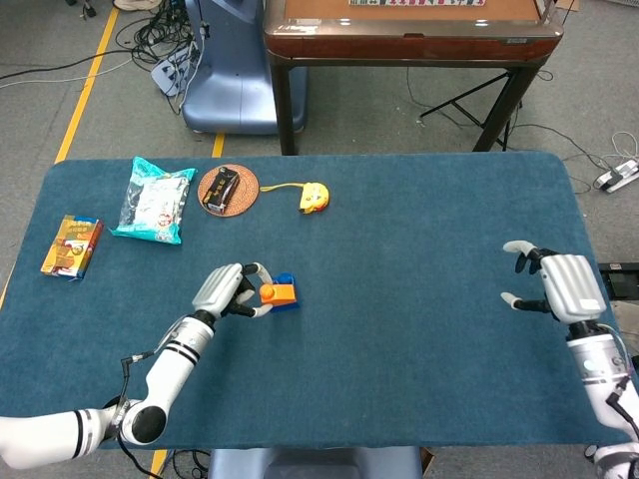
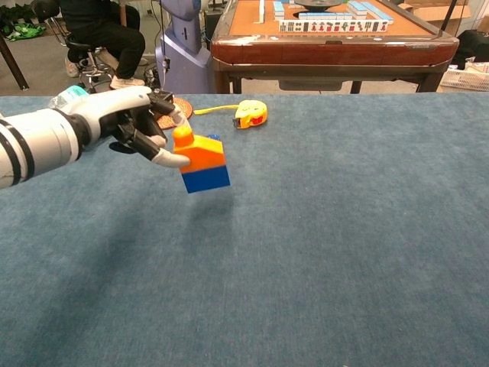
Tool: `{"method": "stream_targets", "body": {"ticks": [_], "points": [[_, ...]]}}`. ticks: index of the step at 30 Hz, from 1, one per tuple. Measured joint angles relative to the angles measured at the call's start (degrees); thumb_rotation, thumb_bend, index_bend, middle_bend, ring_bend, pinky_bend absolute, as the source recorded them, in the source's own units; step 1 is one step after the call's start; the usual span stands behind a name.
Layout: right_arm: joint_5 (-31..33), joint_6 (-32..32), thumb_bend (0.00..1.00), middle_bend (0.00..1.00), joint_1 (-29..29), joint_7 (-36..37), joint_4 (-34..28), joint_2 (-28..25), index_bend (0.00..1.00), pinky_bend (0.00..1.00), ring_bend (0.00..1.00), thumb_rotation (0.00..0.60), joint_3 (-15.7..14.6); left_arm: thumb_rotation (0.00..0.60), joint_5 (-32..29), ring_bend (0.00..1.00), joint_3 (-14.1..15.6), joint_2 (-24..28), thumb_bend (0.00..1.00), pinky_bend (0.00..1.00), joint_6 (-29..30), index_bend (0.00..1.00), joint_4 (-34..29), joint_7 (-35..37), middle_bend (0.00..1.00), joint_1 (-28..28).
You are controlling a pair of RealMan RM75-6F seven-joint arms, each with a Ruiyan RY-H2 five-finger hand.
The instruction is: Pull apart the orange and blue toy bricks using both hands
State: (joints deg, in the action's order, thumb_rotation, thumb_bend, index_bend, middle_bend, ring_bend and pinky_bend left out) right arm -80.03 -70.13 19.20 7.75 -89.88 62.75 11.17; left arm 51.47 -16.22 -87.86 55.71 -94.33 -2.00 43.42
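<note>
The left robot hand (image 2: 141, 126) pinches the joined bricks (image 2: 201, 160), orange on blue, tilted, held clear above the worktop (image 2: 344, 229). The right robot hand (image 1: 559, 284), fingers spread and holding nothing, hovers well apart, so the bricks lie far toward its left.

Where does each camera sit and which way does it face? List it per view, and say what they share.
Head view: high above the near table edge, looking steeply down on the table; shows the left hand holding the bricks, and the right hand, fingers apart.
Chest view: lower, looking forward across the table; shows only the left hand and forearm, with the bricks lifted.
Shared: left hand, bricks, tape measure.
</note>
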Motion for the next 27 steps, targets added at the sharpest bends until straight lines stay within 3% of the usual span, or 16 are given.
{"method": "stream_targets", "body": {"ticks": [5,9,18,27], "points": [[1.57,5.62,0.00,0.88,5.31,1.49,-0.74,1.86,0.31,0.98,0.90,0.600,2.38,0.600,-2.96,1.00,-3.28,0.55,0.39,1.00,2.87,0.79,-2.49,2.68,1.00,-1.48],[4.65,11.64,0.00,0.97,10.00,2.09,-1.07,3.40,0.31,1.00,0.99,0.600,4.35,0.600,-4.85,1.00,-5.96,1.03,0.39,1.00,4.72,0.79,-4.52,4.71,1.00,-2.34],[18.72,25.23,0.00,1.00,22.32,-0.35,-1.63,5.99,0.29,1.00,1.00,0.600,9.74,0.600,-5.76,1.00,-10.59,0.49,0.39,1.00,7.20,0.79,-7.33,11.98,1.00,-4.17],[35.76,38.34,0.00,1.00,32.65,-1.95,0.16,6.44,0.23,1.00,1.00,0.600,12.34,0.600,-6.05,1.00,-11.20,-0.88,0.39,1.00,6.48,0.79,-7.42,13.49,1.00,-4.08]]}}
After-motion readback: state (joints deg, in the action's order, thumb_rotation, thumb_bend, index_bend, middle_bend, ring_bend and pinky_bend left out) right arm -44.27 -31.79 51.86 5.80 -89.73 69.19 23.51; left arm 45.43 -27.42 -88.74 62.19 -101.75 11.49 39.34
